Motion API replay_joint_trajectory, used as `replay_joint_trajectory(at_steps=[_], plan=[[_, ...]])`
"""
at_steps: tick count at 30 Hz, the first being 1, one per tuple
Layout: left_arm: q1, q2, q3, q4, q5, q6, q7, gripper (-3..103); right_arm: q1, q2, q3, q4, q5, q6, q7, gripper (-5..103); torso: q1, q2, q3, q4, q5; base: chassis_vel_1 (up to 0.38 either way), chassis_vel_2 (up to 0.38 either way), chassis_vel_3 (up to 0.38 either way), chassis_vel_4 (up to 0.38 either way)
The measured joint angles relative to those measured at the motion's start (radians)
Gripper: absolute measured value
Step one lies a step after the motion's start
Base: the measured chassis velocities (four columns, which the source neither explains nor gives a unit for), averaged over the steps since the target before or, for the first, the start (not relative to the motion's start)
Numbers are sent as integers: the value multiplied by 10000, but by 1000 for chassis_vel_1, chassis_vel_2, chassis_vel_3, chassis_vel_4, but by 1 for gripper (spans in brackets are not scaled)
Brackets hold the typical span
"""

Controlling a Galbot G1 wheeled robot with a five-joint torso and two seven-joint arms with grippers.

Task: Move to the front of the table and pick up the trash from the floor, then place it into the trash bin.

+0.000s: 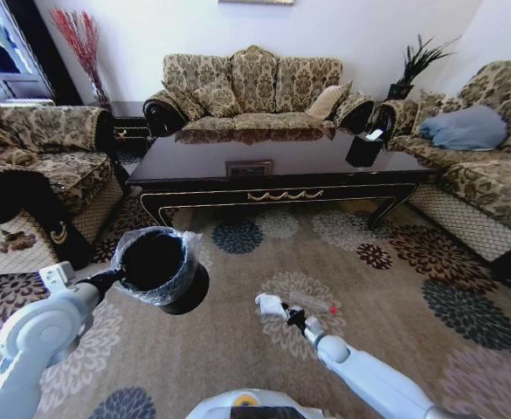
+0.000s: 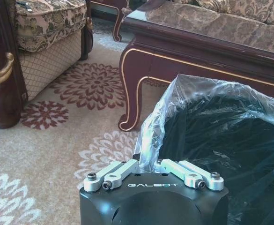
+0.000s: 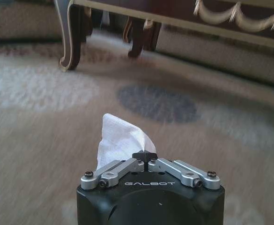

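Head view. Table: long, dark, gold-trimmed, across the far side of the carpet, sofas around it. Bin: black, with liner bag, held off the floor by the left gripper at its rim, in front of the table's left end. Right gripper: low over the carpet, white paper at its tip. Bottle: clear, red cap, lying on the carpet just beside that gripper. Black tissue box at the surface's right end.

Left wrist view. Left gripper: jaws clamped on the bin rim and its crinkled liner. Table leg on the carpet beyond.

Right wrist view. Right gripper: jaws together, pinching the paper, which stands up crumpled from them. Table legs in the background.
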Motion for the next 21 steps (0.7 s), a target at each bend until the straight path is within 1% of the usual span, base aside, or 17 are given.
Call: replay_joint_trajectory(at_steps=[2, 3, 6, 8, 11, 15, 18, 20, 21], plan=[[59, -23, -3, -80, 9, -1, 1, 4, 114, -107, 254, 269, -21, 20, -36, 0, 0, 1, 0, -1, 1, 0, 0, 0, 0], [167, -64, -27, -169, 30, -3, 5, 4, 269, -246, 552, 622, 44, 40, -42, 0, 0, 1, 0, 0, 0, 0, 0, 0, 0], [256, -128, -34, -222, 88, -4, 18, 4, 382, -327, 836, 924, 153, 81, -48, 0, 0, 1, 0, 1, 1, 0, 0, 0, 0], [357, -274, 28, -267, 201, -4, 36, 4, 552, -373, 1255, 1272, 222, 283, -117, 0, 0, 0, 0, 1, 0, 0, 0, 0, 0], [430, -418, 180, -288, 337, -23, 130, 4, 799, -447, 1518, 1647, 270, 472, -179, 0, 0, 1, 0, 0, 0, 0, 0, 0, 0], [449, -476, 340, -288, 448, -46, 226, 4, 1169, -552, 1535, 2003, 503, 552, -178, 0, 0, 1, 0, -1, 0, 0, 0, 0, 0], [373, -440, 551, -243, 408, -53, 261, 4, 2035, -536, 1170, 2151, 803, 845, -171, 0, 0, 1, 0, 1, 0, 0, 0, 0, 0], [353, -425, 572, -232, 380, -53, 256, 4, 2197, -512, 1074, 2151, 845, 925, -176, 0, 0, 1, 0, 0, -2, 0, 0, 0, 0], [278, -361, 623, -174, 288, -53, 242, 4, 2585, -428, 812, 2134, 966, 1129, -223, 0, 0, 1, 0, 0, 0, 0, 0, 0, 0]])
